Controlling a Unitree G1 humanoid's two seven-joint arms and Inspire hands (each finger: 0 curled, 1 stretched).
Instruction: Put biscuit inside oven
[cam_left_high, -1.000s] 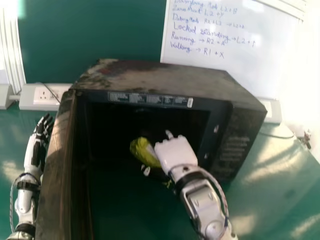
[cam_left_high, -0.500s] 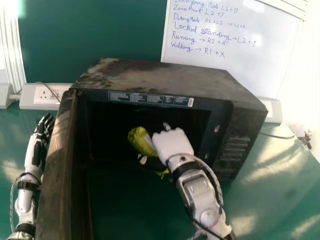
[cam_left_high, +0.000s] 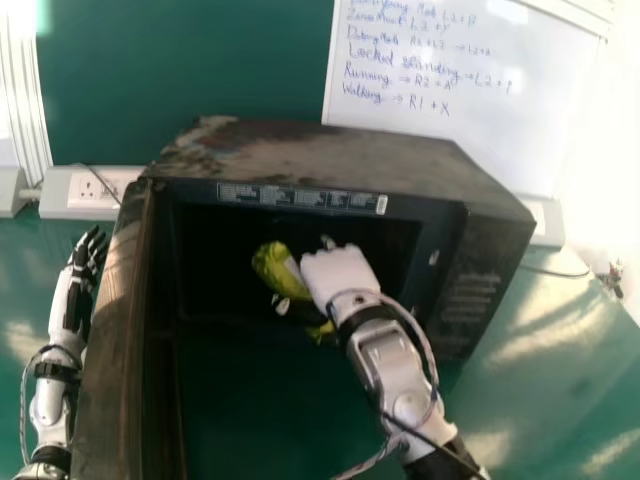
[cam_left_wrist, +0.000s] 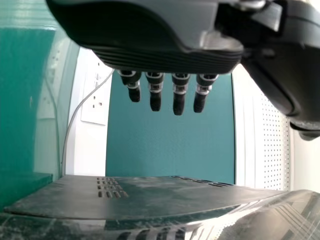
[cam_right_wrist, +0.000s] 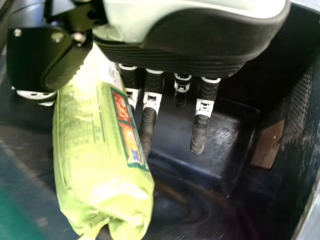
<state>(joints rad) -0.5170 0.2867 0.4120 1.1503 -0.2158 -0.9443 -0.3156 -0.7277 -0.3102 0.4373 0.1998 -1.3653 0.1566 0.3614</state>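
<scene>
Now the biscuit (cam_left_high: 275, 268) is held within the opening of the oven (cam_left_high: 320, 150), clamped between the thumb and fingers of the right hand (cam_left_high: 338, 275). Outside, beside the door (cam_left_high: 108, 350), the left hand (cam_left_high: 76, 290) is seen with its fingers extended.

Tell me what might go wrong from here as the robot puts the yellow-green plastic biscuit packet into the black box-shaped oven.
The packet could slip or swing: the white-backed right hand pinches it, but some fingers stand clear of it.

If the open dark oven door swings wider, it may knock the black-fingered left hand just outside it.
</scene>
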